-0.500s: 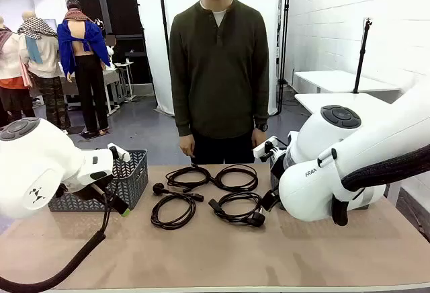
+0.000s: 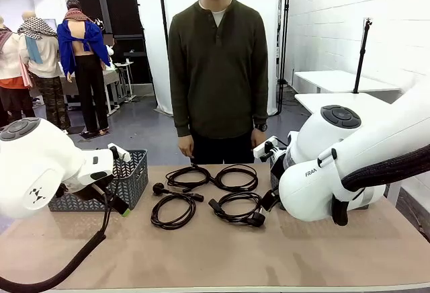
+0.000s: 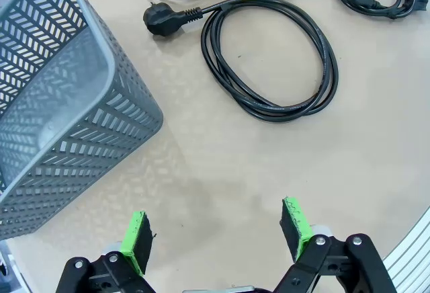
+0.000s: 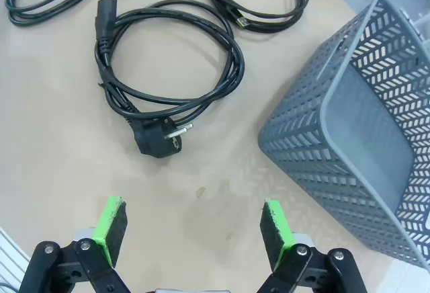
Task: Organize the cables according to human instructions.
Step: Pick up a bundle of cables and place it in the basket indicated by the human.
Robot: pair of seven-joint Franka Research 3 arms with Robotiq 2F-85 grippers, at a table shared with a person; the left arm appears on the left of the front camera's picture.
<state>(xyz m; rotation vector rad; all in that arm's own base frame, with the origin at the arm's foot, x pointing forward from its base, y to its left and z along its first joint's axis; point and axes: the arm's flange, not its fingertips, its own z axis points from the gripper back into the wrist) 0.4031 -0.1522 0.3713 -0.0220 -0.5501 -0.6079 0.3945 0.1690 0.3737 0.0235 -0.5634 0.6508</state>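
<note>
Four black looped cables lie mid-table in a two-by-two group: back left (image 2: pixel 188 177), back right (image 2: pixel 236 177), front left (image 2: pixel 173 210), front right (image 2: pixel 236 207). The human (image 2: pixel 218 71), in a dark olive shirt, stands at the far edge with arms hanging. My left gripper (image 2: pixel 119 205) hovers open left of the front-left cable (image 3: pixel 329 64), whose round plug (image 3: pixel 158 19) points toward the basket. My right gripper (image 4: pixel 193 229) is open above bare table, short of the front-right cable (image 4: pixel 232 71) and its plug (image 4: pixel 158 138). Nothing sits between either pair of fingers.
A grey perforated basket (image 2: pixel 131 179) stands at the table's left, close beside my left gripper (image 3: pixel 215 234). A second grey basket (image 4: pixel 322 145) shows in the right wrist view, beside the front-right cable. My bulky right arm (image 2: pixel 336 172) covers the table's right side.
</note>
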